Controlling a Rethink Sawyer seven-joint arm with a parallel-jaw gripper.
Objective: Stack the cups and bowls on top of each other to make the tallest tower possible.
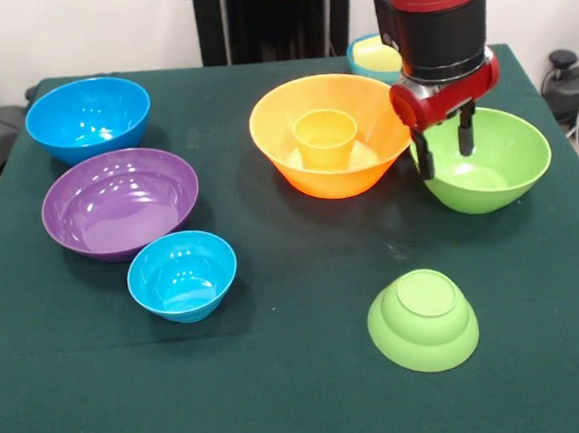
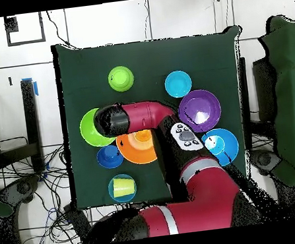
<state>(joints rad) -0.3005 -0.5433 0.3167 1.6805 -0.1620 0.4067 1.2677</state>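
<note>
Reaching down from above, the red and black arm holds its wrist upright over the tabletop (image 1: 304,406), which is covered in dark green cloth. From overhead, the arm bends like an elbow, its forearm lying across the large orange bowl.

The end effector (image 1: 446,148) has two dark fingers (image 1: 466,129) pointing straight down and set apart, with nothing between them. They hang at the rim of the large lime green bowl (image 1: 491,165), one finger inside the bowl and the other at its edge beside the orange bowl. Whether either finger touches the rim cannot be told.

Just beside the end effector stands the large orange bowl (image 1: 329,138), touching or nearly touching the green one. A yellow cup (image 1: 325,136) stands upright inside it, mouth up.

Behind the end effector, mostly hidden by the arm in the front view, sits a light blue small bowl (image 2: 121,187) with a pale yellow cup lying in it. A dark blue small bowl (image 2: 108,157) shows only from overhead, next to the orange bowl.

In front of the end effector, nearer the camera, a small lime green bowl (image 1: 423,319) rests upside down on the cloth, well apart.

Far to the side beyond the orange bowl are three more bowls, all upright: a large blue bowl (image 1: 88,117), a large purple bowl (image 1: 120,202), and a small light blue bowl (image 1: 182,275) just beside the purple one.
</note>
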